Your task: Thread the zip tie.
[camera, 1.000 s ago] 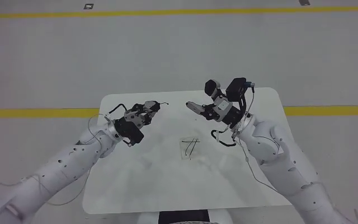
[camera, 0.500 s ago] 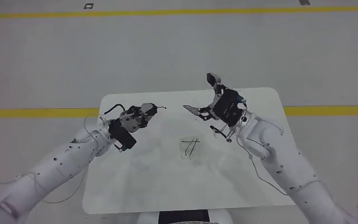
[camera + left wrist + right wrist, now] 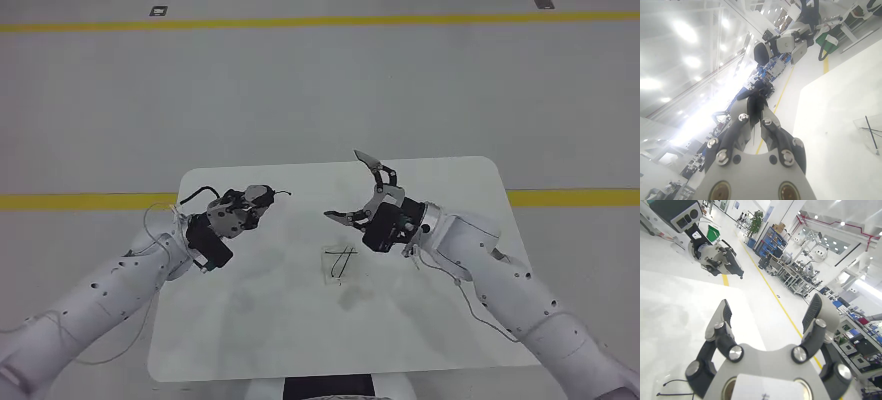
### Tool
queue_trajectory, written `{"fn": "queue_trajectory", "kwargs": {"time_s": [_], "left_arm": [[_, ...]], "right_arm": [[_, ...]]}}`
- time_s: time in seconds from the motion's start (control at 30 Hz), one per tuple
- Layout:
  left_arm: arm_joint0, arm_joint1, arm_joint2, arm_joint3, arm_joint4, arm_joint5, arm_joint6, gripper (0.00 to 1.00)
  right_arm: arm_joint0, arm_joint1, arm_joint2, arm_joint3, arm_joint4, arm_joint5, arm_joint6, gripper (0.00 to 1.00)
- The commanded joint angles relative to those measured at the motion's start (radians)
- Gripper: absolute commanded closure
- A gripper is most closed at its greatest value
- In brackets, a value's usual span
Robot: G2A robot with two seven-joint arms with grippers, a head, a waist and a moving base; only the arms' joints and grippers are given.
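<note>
Two grippers hang above the white table (image 3: 300,330), and much of the task's thing is hidden from me. The left gripper (image 3: 262,194) is over the far left part of the table, with its fingers pressed together on a black zip tie (image 3: 284,192). From above, a thin tail sticks out to the right of the fingertips. In the left wrist view this gripper (image 3: 757,98) covers most of the zip tie (image 3: 754,134). A fine strand runs between the two fingers, and the dark lump at the tips is hard to make out, so I cannot tell where the head of the tie sits. The right gripper (image 3: 345,186) is to the right, well apart from the left one, over the far middle of the table, and its fingers are spread wide. Its own wrist view shows the same wide gap (image 3: 770,304), with the left gripper (image 3: 734,269) farther off. Near the table's centre, nearer than both grippers, lies a clear tray (image 3: 326,275) with a few spare ties (image 3: 343,260) crossed in it. Its edges are faint, and in the left wrist view the tray (image 3: 857,121) is cut off at the edge. On the floor beyond the table runs a yellow line (image 3: 100,201).
</note>
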Motion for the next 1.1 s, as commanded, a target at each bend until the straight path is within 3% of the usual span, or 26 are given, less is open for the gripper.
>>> {"fn": "queue_trajectory", "kwargs": {"time_s": [0.0,0.13,0.23,0.37,0.6,0.67,0.77,0.93,1.07], "left_arm": [[0.004,-0.002,-0.003,-0.008,0.013,-0.001,-0.023,1.0],[0.016,-0.005,-0.017,-0.017,0.032,-0.006,-0.033,1.0],[0.024,-0.008,-0.028,-0.02,0.05,-0.006,-0.037,1.0],[0.025,-0.01,-0.031,-0.022,0.055,-0.005,-0.038,1.0],[0.024,-0.01,-0.03,-0.022,0.055,-0.004,-0.037,1.0],[0.024,-0.01,-0.03,-0.022,0.055,-0.004,-0.037,1.0],[0.024,-0.01,-0.03,-0.022,0.055,-0.004,-0.037,1.0],[0.024,-0.01,-0.03,-0.022,0.055,-0.004,-0.037,1.0],[0.024,-0.01,-0.03,-0.022,0.055,-0.004,-0.037,1.0]], "right_arm": [[0.018,0.007,-0.016,-0.014,0.0,0.0,0.045,0.0],[0.085,0.043,-0.089,-0.04,0.0,0.018,0.13,0.0],[0.156,0.076,-0.191,-0.055,0.0,0.049,0.177,0.0],[0.246,0.112,-0.311,-0.04,0.0,0.162,0.17,0.0],[0.247,0.112,-0.312,-0.041,0.0,0.159,0.173,0.0],[0.264,0.114,-0.325,-0.053,0.0,0.121,0.181,0.0],[0.277,0.113,-0.349,-0.054,0.0,0.117,0.184,0.0],[0.301,0.11,-0.398,-0.055,0.0,0.161,0.183,0.0],[0.326,0.104,-0.441,-0.041,0.0,0.21,0.189,0.52]]}}
